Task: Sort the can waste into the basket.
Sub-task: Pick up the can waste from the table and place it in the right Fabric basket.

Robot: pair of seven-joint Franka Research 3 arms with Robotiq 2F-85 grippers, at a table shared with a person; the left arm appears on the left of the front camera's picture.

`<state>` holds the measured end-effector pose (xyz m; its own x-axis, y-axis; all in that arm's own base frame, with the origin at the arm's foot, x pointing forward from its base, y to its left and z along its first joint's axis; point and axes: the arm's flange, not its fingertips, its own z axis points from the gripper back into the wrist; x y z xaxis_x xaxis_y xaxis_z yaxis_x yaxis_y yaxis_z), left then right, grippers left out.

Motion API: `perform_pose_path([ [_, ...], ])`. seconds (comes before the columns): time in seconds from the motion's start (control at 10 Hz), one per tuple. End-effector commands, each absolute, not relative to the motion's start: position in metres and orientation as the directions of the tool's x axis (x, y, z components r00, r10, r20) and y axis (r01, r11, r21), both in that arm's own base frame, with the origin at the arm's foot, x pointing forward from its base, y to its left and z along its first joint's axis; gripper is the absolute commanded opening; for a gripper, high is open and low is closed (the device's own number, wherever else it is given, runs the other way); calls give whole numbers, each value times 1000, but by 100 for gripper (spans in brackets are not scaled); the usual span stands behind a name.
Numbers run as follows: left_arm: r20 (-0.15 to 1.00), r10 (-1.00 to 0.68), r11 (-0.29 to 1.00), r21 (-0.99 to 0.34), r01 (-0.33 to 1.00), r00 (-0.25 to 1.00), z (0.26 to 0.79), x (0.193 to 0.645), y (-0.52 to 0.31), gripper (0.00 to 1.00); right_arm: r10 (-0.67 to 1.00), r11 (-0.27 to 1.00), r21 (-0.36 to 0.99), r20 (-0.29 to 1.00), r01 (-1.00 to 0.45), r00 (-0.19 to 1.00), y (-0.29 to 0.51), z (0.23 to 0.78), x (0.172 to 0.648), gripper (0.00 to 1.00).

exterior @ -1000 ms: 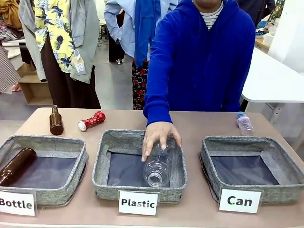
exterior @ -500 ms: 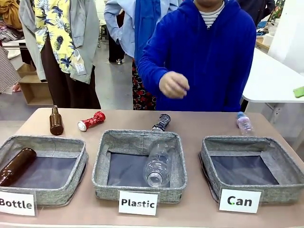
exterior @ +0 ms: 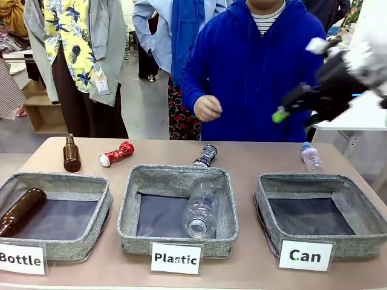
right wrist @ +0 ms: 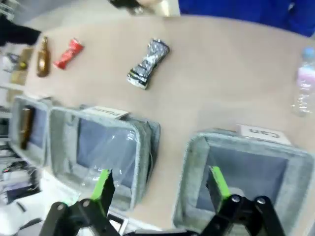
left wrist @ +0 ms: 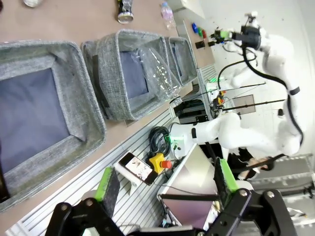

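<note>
Swinging in from the side, the robot's right hand (exterior: 291,111) now hangs blurred in the air where a moment ago there was no arm. The person's own hand (exterior: 207,107) has drawn back from the middle basket to the chest. Its fingers stand apart with nothing between them. The left hand (left wrist: 166,182) is the same, spread wide and empty, off the near edge of the counter (exterior: 254,154).

I'd say the job is only starting, with this being the reach for the first can. The black can (exterior: 205,155) lies on its side on the counter, ahead of the right hand and well below it, just behind the Plastic basket (exterior: 175,172). The red can (exterior: 117,153) lies farther off to that hand's left, also on its side. The Can basket (exterior: 266,199) sits almost straight under the right hand and holds nothing yet.

Next, as I read it, the right hand has to drop, turn to take the black can across its narrow body, then carry it back to the basket beneath.

A clear bottle (exterior: 201,211) rests in the Plastic basket, whose rear wall stands close to the black can and could crowd a low approach. A small plastic bottle (exterior: 311,156) lies beyond the Can basket, near the carry path. A brown bottle (exterior: 71,154) lies on its side beside the red can, and another (exterior: 21,210) lies in the Bottle basket (exterior: 54,178).
</note>
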<state>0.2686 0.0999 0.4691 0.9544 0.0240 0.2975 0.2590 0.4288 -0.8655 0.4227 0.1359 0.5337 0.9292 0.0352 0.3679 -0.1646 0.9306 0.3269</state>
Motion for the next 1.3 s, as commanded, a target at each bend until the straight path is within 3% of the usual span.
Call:
perform_pose_path([
  [0.0,288,25,421,-871,252,957,470,266,100,100,-36,971,234,314,-41,949,176,532,451,100],
  [0.6,288,25,421,-871,252,957,470,266,100,100,-179,983,84,263,162,948,302,465,504,100],
  [1.2,288,25,421,-871,252,957,470,266,100,100,-154,986,100,266,132,952,286,457,497,100],
])
